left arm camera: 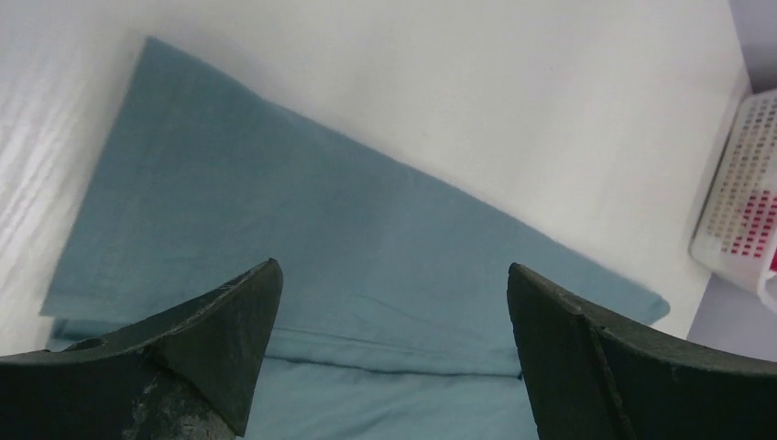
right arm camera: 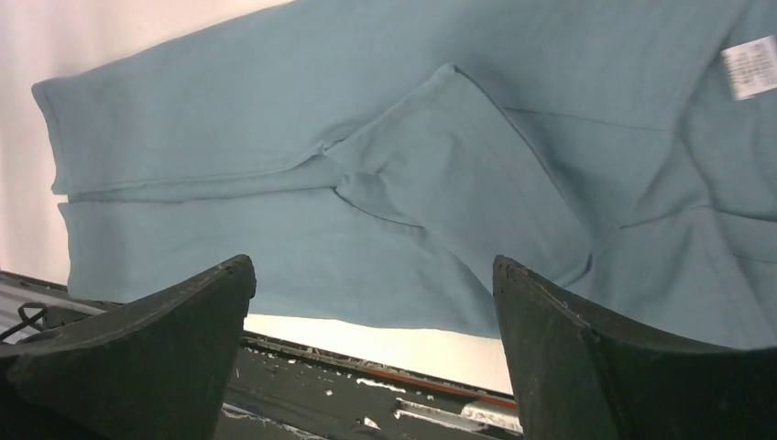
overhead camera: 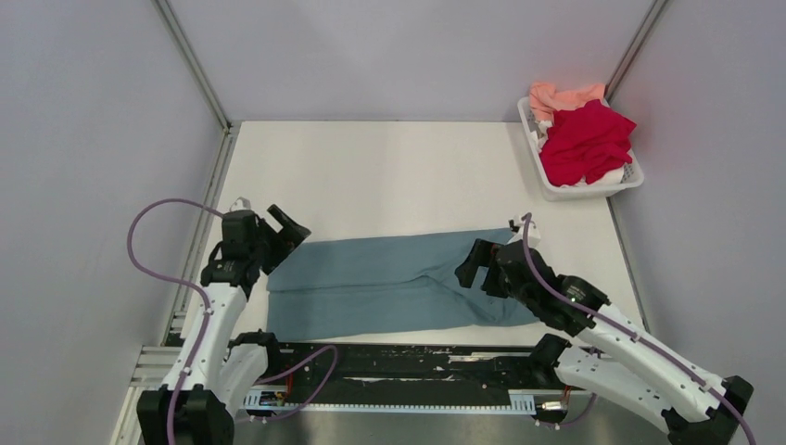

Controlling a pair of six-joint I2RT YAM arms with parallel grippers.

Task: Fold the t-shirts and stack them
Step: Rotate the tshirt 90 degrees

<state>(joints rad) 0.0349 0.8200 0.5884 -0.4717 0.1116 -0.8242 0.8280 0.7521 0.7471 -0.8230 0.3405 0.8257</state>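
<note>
The teal-blue t-shirt (overhead camera: 380, 283) lies folded lengthwise in a long strip along the near part of the table; it also shows in the left wrist view (left arm camera: 302, 247) and in the right wrist view (right arm camera: 385, 137), where its white tag (right arm camera: 751, 66) shows. My left gripper (overhead camera: 289, 232) hovers open and empty over the shirt's left end. My right gripper (overhead camera: 471, 269) hovers open and empty over the shirt's right part. The crimson red t-shirt (overhead camera: 586, 141) and the salmon-pink t-shirt (overhead camera: 561, 95) lie bunched in the basket.
A white slotted plastic basket (overhead camera: 593, 188) stands at the far right of the table; its corner shows in the left wrist view (left arm camera: 742, 202). A black rail (overhead camera: 399, 366) runs along the table's near edge. Grey walls enclose the table.
</note>
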